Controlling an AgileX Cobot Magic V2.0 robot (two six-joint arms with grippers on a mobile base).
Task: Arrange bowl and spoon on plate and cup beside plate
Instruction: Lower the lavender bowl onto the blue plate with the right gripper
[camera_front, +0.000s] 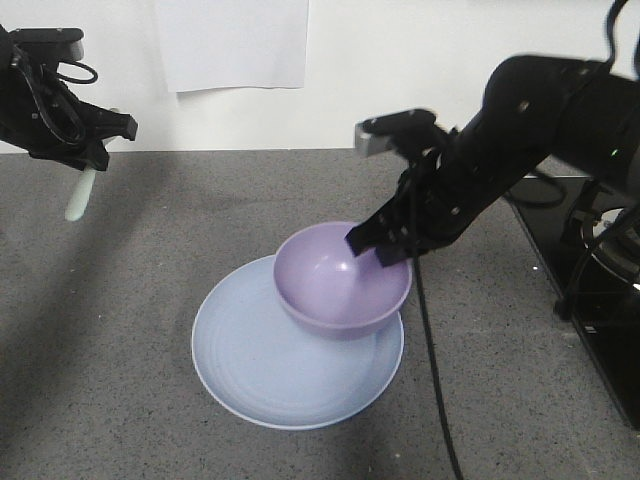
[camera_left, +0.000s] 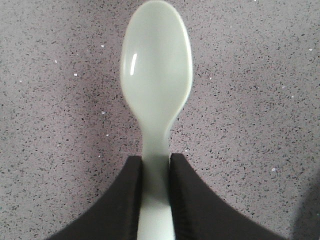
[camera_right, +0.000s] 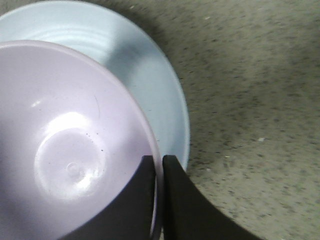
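The lavender bowl (camera_front: 335, 285) (camera_right: 65, 140) is over the back right part of the pale blue plate (camera_front: 270, 370) (camera_right: 150, 75), slightly tilted. I cannot tell whether it rests on the plate. My right gripper (camera_front: 375, 245) (camera_right: 158, 162) is shut on the bowl's right rim, one finger inside and one outside. High at the far left, my left gripper (camera_front: 95, 152) (camera_left: 156, 165) is shut on the handle of the mint-green spoon (camera_front: 80, 195) (camera_left: 156, 75). The spoon hangs handle-end down, well above the table. The cup is out of view.
Grey speckled tabletop (camera_front: 120, 330) spreads around the plate. A black cable (camera_front: 432, 360) hangs from the right arm down across the table's front. Dark equipment (camera_front: 590, 300) stands along the right edge. A white sheet (camera_front: 232, 45) is on the back wall.
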